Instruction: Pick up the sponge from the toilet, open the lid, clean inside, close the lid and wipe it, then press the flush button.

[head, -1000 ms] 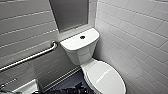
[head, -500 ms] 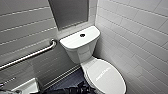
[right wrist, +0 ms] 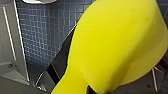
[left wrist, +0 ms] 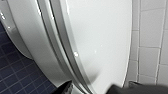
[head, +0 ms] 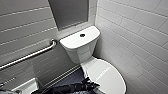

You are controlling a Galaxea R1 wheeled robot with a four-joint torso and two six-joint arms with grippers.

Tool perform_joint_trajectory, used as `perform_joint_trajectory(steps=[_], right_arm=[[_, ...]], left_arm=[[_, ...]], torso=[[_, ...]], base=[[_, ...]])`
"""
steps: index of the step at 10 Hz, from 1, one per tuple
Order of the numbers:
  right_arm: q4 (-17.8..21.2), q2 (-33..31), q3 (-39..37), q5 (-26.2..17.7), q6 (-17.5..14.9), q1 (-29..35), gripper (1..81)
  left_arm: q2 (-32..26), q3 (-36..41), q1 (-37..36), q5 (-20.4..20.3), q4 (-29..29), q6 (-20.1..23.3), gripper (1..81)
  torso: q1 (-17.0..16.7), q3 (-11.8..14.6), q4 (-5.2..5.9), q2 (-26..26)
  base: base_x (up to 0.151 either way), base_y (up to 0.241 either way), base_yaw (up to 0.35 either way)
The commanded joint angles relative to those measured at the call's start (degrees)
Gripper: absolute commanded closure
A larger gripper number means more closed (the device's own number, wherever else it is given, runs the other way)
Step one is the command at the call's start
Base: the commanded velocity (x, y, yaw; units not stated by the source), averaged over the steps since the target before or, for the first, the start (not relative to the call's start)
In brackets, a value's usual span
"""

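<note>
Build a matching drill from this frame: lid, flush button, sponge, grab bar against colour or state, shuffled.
Column one:
1. lid
2. flush button
3. sponge
4. grab bar

Column two:
A. yellow
B. dark and round, on the tank top
C. metal, fixed to the wall
D. white, shut

Pairs: 1-D, 2-B, 3-A, 4-C
</note>
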Motion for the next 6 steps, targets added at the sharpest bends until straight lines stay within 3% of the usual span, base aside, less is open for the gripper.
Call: perform_joint_trajectory(steps=[1,3,6], right_arm=[[-1.46,-1.92,0.45,-2.44,0.28,-0.65,81.1],[-1.46,-1.48,0.45,-2.44,0.28,-0.56,81.1],[-1.46,-0.77,-0.34,-2.44,0.37,-0.56,81.1]], left_arm=[[0.83,0.76,-6.39,2.21,-3.36,-2.34,1.0],[1.97,-2.21,-6.65,2.13,-3.45,-5.06,1.0],[3.90,-4.16,-7.89,2.13,-3.53,-5.33,1.0]], torso=[[0.00,0.00,0.00,0.00],[0.00,-0.02,0.00,0.00],[0.00,-0.02,0.00,0.00]], base=[[0.000,0.000,0.000],[0.000,0.000,0.000],[0.000,0.000,0.000]])
